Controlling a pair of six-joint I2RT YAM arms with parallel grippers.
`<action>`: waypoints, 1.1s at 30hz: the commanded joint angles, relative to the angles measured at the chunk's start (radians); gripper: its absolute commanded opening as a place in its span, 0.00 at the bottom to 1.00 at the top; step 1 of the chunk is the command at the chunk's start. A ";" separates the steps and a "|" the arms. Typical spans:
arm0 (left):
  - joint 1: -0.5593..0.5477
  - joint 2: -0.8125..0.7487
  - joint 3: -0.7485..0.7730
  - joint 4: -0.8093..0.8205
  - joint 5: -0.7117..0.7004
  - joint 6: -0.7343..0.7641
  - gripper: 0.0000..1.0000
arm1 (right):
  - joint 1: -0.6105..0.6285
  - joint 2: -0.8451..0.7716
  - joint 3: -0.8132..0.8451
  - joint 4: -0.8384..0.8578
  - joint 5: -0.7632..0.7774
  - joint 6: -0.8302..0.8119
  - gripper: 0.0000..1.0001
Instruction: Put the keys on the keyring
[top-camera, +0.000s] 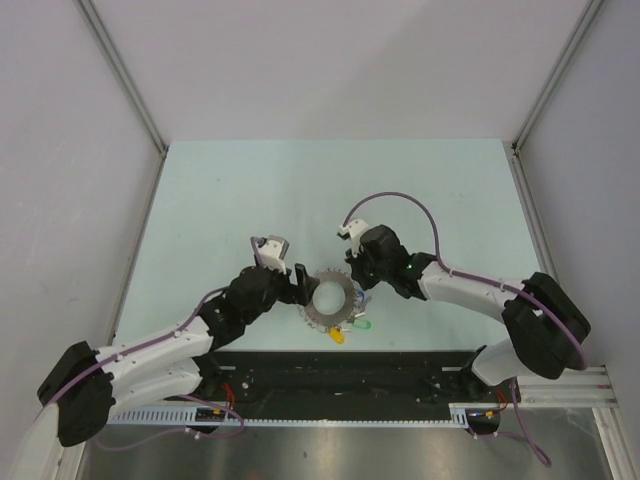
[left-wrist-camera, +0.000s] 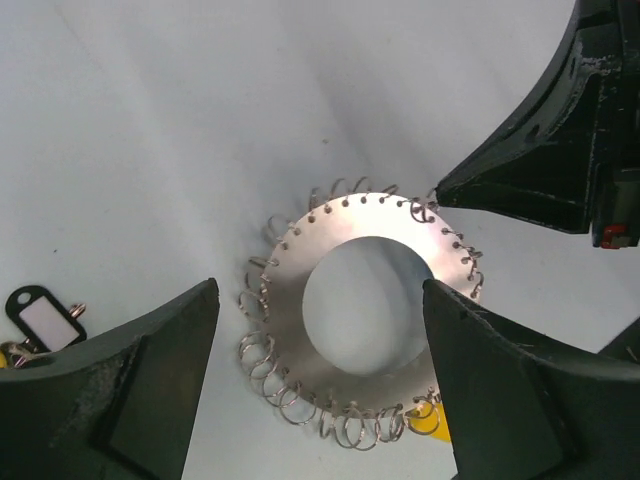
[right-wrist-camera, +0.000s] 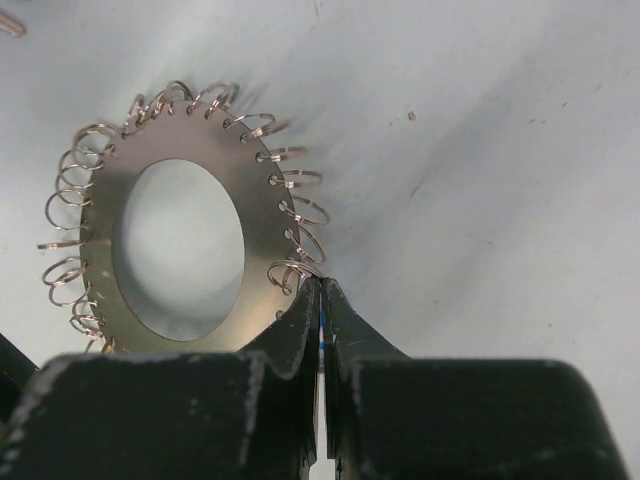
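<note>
Partway at best: keyring flat on desk between open left gripper fingers, right gripper pinched shut at a rim loop, keys just beside, threading unclear.

Left claw and right claw flank the keyring, keys beside it

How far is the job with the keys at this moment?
Done: no key is visibly threaded; the yellow key and green key lie beside the keyring. In hand: the right gripper is shut at its rim, the left gripper open. Left: every key.
</note>
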 joint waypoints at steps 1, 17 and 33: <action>0.005 -0.057 -0.027 0.133 0.107 0.052 0.88 | 0.044 -0.111 -0.026 0.051 0.114 -0.060 0.00; 0.005 -0.047 -0.005 0.347 0.398 0.207 0.93 | 0.127 -0.418 -0.141 0.221 0.166 -0.254 0.00; 0.005 0.035 0.027 0.305 0.371 0.247 0.79 | -0.090 -0.392 -0.141 -0.056 0.152 0.084 0.25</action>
